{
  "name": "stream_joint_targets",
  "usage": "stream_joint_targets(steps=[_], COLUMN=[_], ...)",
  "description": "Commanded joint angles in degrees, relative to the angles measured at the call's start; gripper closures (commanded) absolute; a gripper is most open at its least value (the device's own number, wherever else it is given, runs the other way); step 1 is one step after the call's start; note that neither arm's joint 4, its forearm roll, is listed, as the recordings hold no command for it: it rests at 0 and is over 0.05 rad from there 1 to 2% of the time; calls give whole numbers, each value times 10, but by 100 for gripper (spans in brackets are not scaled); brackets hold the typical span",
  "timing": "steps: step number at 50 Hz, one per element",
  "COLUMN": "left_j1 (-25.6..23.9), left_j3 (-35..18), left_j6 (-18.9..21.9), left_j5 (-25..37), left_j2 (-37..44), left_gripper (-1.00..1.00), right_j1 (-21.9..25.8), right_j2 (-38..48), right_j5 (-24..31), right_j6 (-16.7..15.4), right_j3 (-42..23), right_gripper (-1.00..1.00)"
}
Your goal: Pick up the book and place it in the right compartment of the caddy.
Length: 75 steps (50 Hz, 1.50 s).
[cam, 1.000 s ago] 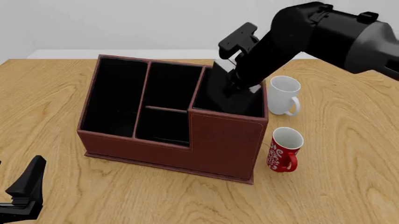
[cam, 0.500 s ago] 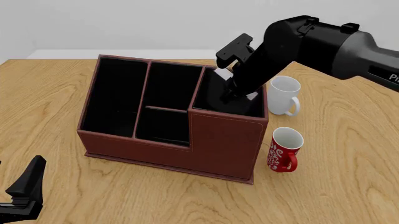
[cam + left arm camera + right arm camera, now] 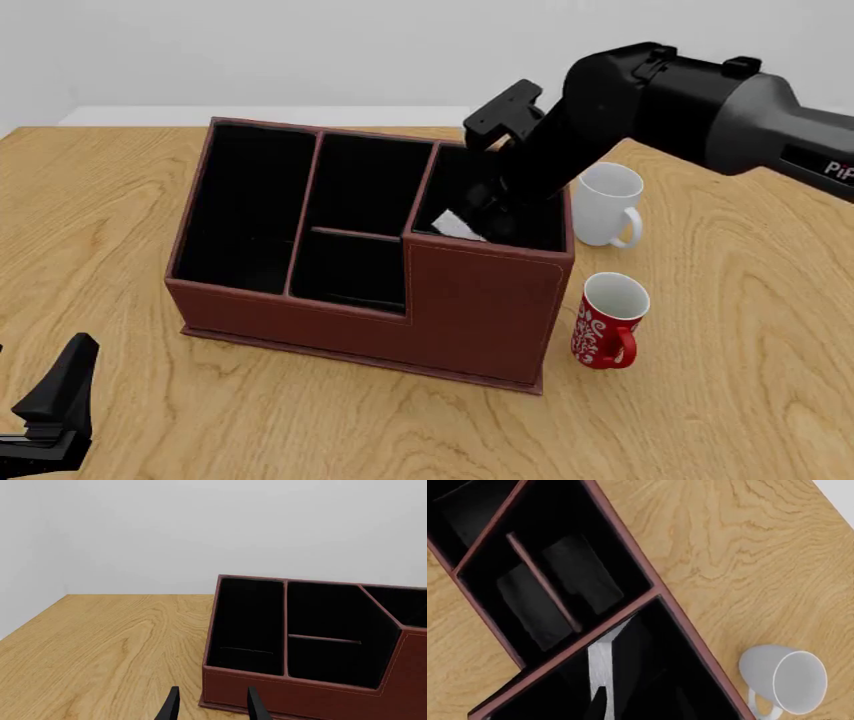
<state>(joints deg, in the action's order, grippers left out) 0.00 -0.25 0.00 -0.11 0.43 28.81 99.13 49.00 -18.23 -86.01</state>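
Observation:
The reddish-brown caddy (image 3: pixel 287 312) stands mid-table. The book (image 3: pixel 459 226) is inside its right compartment (image 3: pixel 487 290), tilted toward the divider, with only a strip of white page edge showing over the tall front wall. In the right wrist view the book's (image 3: pixel 602 662) white edge and black cover lie in that compartment (image 3: pixel 694 690). My right gripper (image 3: pixel 489 212) reaches down into the compartment with its fingers (image 3: pixel 598 706) spread open beside the book. My left gripper (image 3: pixel 54 405) is open low at the near left, well short of the caddy (image 3: pixel 300 697).
A white mug (image 3: pixel 610 200) stands just right of the caddy's back corner, close to my right arm. A red patterned mug (image 3: pixel 611 320) stands by the caddy's front right corner. The caddy's left and middle sections show black lining.
The book's white edge has dropped and tipped left inside the right compartment. My right gripper has let go of it and shifted slightly. The left arm has not moved.

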Motion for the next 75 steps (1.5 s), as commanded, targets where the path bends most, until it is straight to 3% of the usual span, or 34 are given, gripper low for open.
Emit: stream_joint_targets(steps=[1, 19, 35, 36, 38, 39, 43, 45, 46, 47, 49, 50, 51, 53, 54, 55, 56, 62, 64, 65, 75], left_j1=[0, 0, 0, 0, 0, 0, 0, 0, 0, 0, 0, 0, 0, 0, 0, 0, 0, 0, 0, 0, 0], left_j3=[0, 0, 0, 0, 0, 0, 0, 0, 0, 0, 0, 0, 0, 0, 0, 0, 0, 0, 0, 0, 0], left_j6=[0, 0, 0, 0, 0, 0, 0, 0, 0, 0, 0, 0, 0, 0, 0, 0, 0, 0, 0, 0, 0], left_j5=[0, 0, 0, 0, 0, 0, 0, 0, 0, 0, 0, 0, 0, 0, 0, 0, 0, 0, 0, 0, 0], left_j2=[0, 0, 0, 0, 0, 0, 0, 0, 0, 0, 0, 0, 0, 0, 0, 0, 0, 0, 0, 0, 0], left_gripper=[-100, -100, -100, -100, -100, -100, -100, -100, -100, -100, -100, -100, -100, -100, -100, -100, -100, -100, -100, -100, -100], right_j1=[-2, 12, 33, 39, 38, 49, 52, 58, 47, 65, 57, 66, 64, 87, 69, 69, 80, 80, 93, 98, 114], right_j2=[-6, -57, -128, -138, -143, -159, -180, -186, -188, -204, -208, -219, -223, -248, -245, -245, -256, -276, -307, -313, -384], right_j5=[11, 39, 24, 19, 19, 13, 6, 5, -1, -5, -12, -23, -32, -52, -63, -63, -69, -109, -145, -154, -208], right_j6=[1, -16, -20, -8, -15, 3, -8, 3, -13, 7, -8, 8, -1, 29, 3, 3, 30, 16, 35, 30, 57], right_j3=[-9, -42, 8, 8, 16, 20, 42, 42, 51, 55, 70, 80, 96, 121, 137, 137, 133, 185, 217, 235, 309], right_gripper=[-100, -100, -100, -100, -100, -100, -100, -100, -100, -100, -100, -100, -100, -100, -100, -100, -100, -100, -100, -100, -100])
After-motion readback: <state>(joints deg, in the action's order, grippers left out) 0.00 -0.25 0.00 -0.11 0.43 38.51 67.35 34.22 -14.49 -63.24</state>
